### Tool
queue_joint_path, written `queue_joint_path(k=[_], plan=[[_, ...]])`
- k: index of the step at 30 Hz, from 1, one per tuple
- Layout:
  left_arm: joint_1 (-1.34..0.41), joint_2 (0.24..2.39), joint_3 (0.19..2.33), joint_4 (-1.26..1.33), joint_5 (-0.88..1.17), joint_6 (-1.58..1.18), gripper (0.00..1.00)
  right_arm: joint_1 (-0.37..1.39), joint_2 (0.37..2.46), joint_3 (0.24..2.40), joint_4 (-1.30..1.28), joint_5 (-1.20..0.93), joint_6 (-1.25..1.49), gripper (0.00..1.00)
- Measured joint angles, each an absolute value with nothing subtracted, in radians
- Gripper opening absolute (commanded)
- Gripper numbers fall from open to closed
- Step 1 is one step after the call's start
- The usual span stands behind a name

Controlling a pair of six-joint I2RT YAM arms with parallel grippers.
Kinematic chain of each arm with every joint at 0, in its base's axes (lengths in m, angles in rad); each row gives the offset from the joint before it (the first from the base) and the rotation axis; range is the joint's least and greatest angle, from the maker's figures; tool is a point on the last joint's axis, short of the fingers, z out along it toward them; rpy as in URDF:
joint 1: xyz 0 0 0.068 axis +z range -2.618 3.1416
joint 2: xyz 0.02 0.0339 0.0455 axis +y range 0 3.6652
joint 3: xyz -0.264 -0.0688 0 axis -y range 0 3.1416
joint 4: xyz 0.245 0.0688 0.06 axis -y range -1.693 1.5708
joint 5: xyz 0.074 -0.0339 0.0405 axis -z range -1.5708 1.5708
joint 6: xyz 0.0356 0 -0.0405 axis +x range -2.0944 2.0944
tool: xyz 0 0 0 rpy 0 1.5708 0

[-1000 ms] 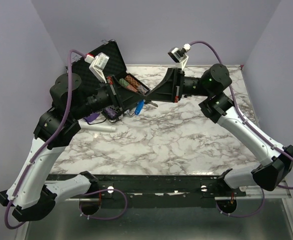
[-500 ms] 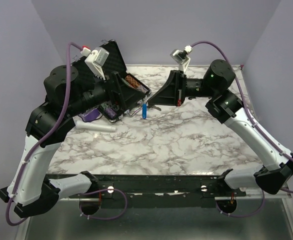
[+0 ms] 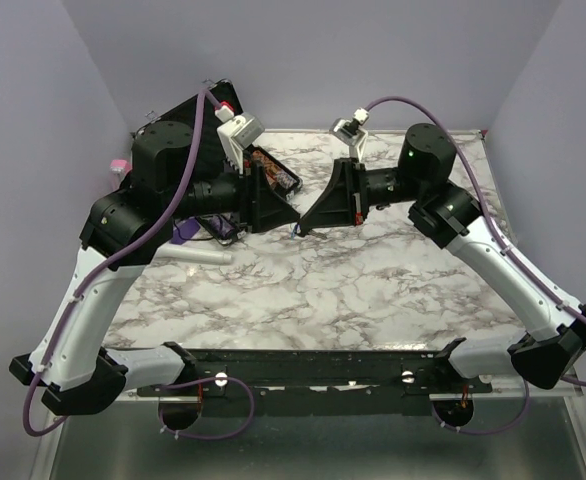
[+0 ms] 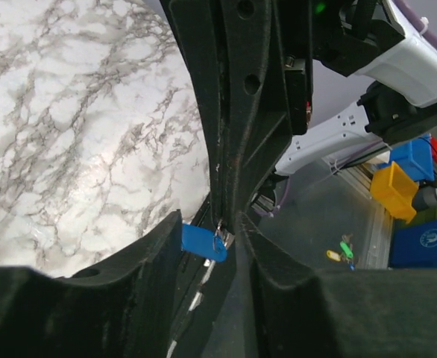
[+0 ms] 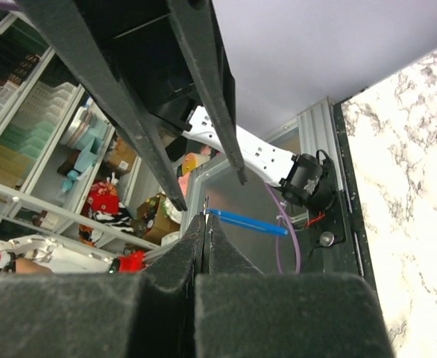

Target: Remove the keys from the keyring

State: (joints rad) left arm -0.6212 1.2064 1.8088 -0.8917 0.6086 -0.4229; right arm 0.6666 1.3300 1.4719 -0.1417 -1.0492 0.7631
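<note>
Right pincer pinches keyring: thin stiff wire, light, likely slippery. Left pincer spread, straddling blue tag. Cannot make out keys; probably grip flat faces.

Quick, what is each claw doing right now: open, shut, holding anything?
Left gripper: open, its fingers either side of the keyring.
Right gripper: shut, holding the keyring.
</note>
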Motion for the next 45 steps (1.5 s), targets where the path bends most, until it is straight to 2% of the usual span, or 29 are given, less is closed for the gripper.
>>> queue_joint_path(k=[3,12,18,28,30,33,36,42,45], plan=[[-0.621,1.208,1.822,-0.921,0.622,-0.403,0.35,0.667,1.33,1.449,-0.121,-1.062,0.785,0.01],[-0.621,1.216,1.855,-0.981,0.65,-0.354,0.35,0.667,1.327,1.438,-0.051,-1.067,0.838,0.01],[-0.621,1.233,1.858,-0.995,0.675,-0.337,0.26,0.667,1.327,1.434,-0.02,-1.071,0.854,0.01],[-0.621,1.234,1.863,-0.992,0.693,-0.339,0.22,0.667,1.327,1.414,0.033,-1.086,0.896,0.01],[-0.621,1.238,1.87,-0.992,0.694,-0.339,0.23,0.667,1.327,1.413,0.039,-1.087,0.9,0.01],[-0.621,1.24,1.873,-0.992,0.694,-0.339,0.42,0.667,1.327,1.412,0.045,-1.087,0.902,0.01],[-0.62,1.245,1.879,-0.997,0.693,-0.34,0.43,0.667,1.325,1.412,0.052,-1.093,0.909,0.01],[-0.617,1.265,1.92,-1.019,0.693,-0.332,0.26,0.667,1.318,1.411,0.06,-1.094,0.912,0.01],[-0.617,1.267,1.923,-1.023,0.694,-0.33,0.11,0.667,1.318,1.407,0.06,-1.093,0.913,0.01]])
